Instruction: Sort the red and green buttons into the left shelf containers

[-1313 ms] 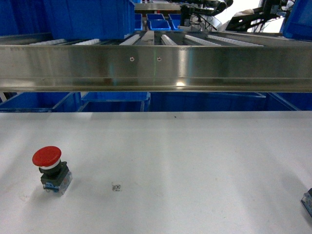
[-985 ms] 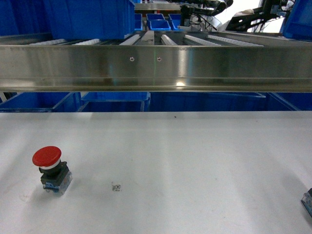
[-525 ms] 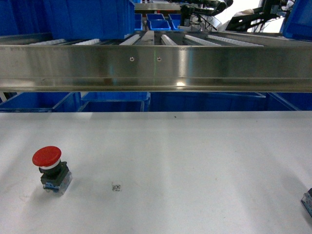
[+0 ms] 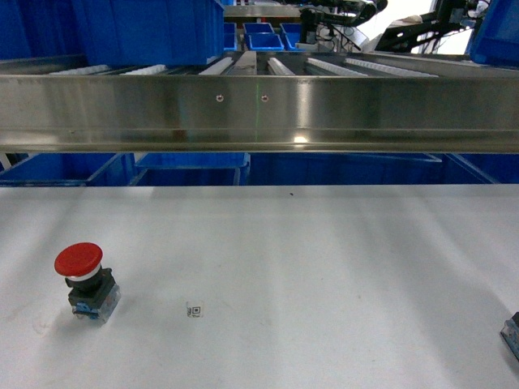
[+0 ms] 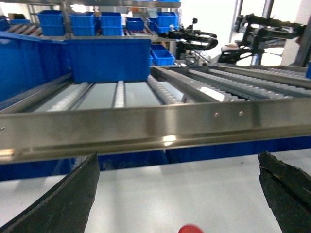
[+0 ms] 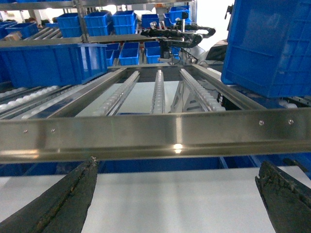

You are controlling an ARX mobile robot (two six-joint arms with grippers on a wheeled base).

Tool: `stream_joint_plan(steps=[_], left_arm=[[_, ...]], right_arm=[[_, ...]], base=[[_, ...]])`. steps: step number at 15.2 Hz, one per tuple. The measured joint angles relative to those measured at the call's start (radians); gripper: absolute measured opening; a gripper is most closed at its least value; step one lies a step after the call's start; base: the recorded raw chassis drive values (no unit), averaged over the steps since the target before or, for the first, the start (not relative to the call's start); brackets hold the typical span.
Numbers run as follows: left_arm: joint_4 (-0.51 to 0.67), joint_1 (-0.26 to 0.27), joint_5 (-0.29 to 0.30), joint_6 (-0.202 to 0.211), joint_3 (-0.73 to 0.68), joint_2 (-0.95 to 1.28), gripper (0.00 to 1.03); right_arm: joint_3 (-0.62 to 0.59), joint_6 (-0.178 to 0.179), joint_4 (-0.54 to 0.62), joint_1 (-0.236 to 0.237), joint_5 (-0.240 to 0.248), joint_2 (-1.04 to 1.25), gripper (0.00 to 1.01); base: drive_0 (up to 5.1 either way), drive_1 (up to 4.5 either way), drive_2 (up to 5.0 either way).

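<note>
The red button (image 4: 79, 261) stands upright on the white table (image 4: 308, 267) at the near left, its red cap on a dark body with a bluish base. Its cap (image 5: 189, 229) just shows at the bottom edge of the left wrist view, below and between the wide-apart fingers of my left gripper (image 5: 177, 155), which is open and empty. My right gripper (image 6: 176, 162) is open over bare table. No green cap shows; a bluish block (image 4: 512, 334) is cut off by the head view's right edge. A deep blue bin (image 4: 150, 31) (image 5: 109, 59) sits on the left shelf rollers. Neither gripper appears in the head view.
A steel shelf rail (image 4: 259, 109) runs across above the table's far edge, with blue bins (image 4: 190, 168) below it. Another large blue bin (image 6: 269, 43) sits on the right rollers. A small printed tag (image 4: 194, 310) lies on the table.
</note>
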Motion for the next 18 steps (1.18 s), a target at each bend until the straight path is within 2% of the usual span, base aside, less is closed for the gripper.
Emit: stream_joint_plan(steps=[1,2,3,5,8,9,11,15,18], left_arm=[[0.017,0.031,0.152,-0.032,0.239,0.346,0.98],[0.014,0.035,0.158,-0.043,0.279,0.470,0.98],[-0.013,0.035,0.159,-0.047,0.246,0.509,0.98],[0.004,0.036,0.162,-0.050,0.241,0.486,0.98],[0.003,0.035,0.164,-0.050,0.252,0.481,0.98],[0.003,0.036,0.164,-0.050,0.252,0.481,0.98],[0.002,0.036,0.164,-0.050,0.252,0.481,0.98],[0.003,0.036,0.164,-0.050,0.252,0.481,0.98],[0.003,0.036,0.164,-0.050,0.252,0.481,0.98]], right_arm=[[0.149,0.000,0.047,-0.002,0.010,0.268,0.98],[0.129,0.002,0.022,0.000,0.009,0.310,0.98],[0.115,0.004,0.022,-0.002,0.011,0.310,0.98],[0.117,0.011,0.030,-0.007,0.013,0.290,0.98],[-0.050,0.016,0.098,-0.001,0.018,0.425,0.98],[-0.070,0.013,0.142,-0.020,0.034,0.505,0.98],[-0.075,-0.019,0.326,-0.036,0.090,0.631,0.98],[-0.080,-0.010,0.464,-0.040,0.073,0.871,0.98],[-0.049,-0.003,0.523,-0.041,0.074,1.003,0.98]], base=[[0.0,0.00,0.0],[0.0,0.00,0.0],[0.0,0.00,0.0],[0.0,0.00,0.0],[0.0,0.00,0.0],[0.0,0.00,0.0],[0.0,0.00,0.0],[0.0,0.00,0.0],[0.0,0.00,0.0]])
